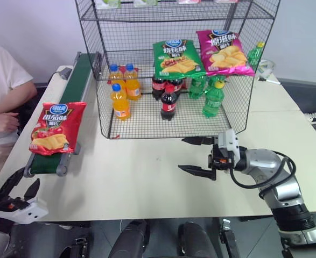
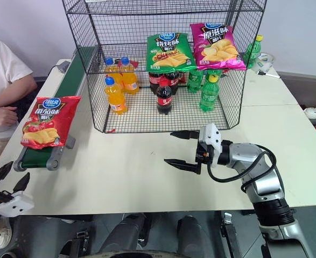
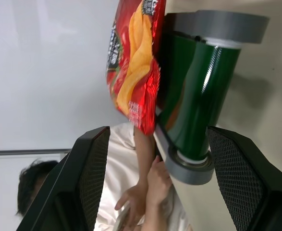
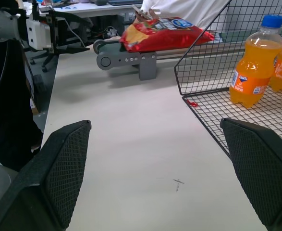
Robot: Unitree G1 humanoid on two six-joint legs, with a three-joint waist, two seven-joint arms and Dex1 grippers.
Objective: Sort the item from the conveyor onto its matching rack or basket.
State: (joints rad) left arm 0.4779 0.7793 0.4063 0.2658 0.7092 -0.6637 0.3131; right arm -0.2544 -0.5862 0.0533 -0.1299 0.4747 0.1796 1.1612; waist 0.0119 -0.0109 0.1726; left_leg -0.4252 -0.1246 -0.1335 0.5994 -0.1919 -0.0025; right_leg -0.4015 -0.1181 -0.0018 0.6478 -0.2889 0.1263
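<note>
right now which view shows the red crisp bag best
The left eye view: the red crisp bag lies face up at the near end of the conveyor, logo and pictured crisps plain. The right eye view shows much the same. The left wrist view catches it at a slant, beyond the left gripper's fingers; the right wrist view sees it far off, low and foreshortened.

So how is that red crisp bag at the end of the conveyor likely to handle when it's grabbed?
The red crisp bag looks puffed, so probably light and crushable. Its glossy foil may slip between fingers. It lies just short of the conveyor end, so a nudge could likely tip it off.
</note>
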